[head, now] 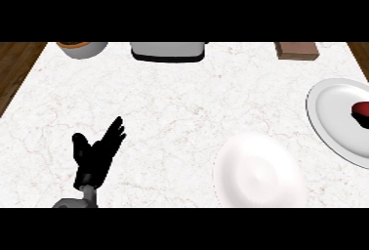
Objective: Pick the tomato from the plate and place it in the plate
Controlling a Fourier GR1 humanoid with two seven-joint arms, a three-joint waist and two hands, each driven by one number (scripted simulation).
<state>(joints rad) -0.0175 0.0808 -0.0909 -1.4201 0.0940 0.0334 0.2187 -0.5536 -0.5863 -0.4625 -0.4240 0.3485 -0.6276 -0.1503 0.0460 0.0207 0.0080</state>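
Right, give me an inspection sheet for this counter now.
Surface: white marbled counter, wood at its sides.
Job's things: tomato on the grey plate at the right edge; white plate holds nothing.
Clutter: potted plant, toaster, brown block along the far edge.
Hands: left hand open, fingers up, resting at lower left; right hand just in view at the right edge, at the tomato.
Cables: nothing seen.
Surroundings: nothing seen.

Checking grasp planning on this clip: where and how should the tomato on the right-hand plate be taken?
Judging by its pose, grip the tomato across its rounded sides from above. It lies low on the grey plate at the view's right edge, partly cut off, so its far side is unseen.
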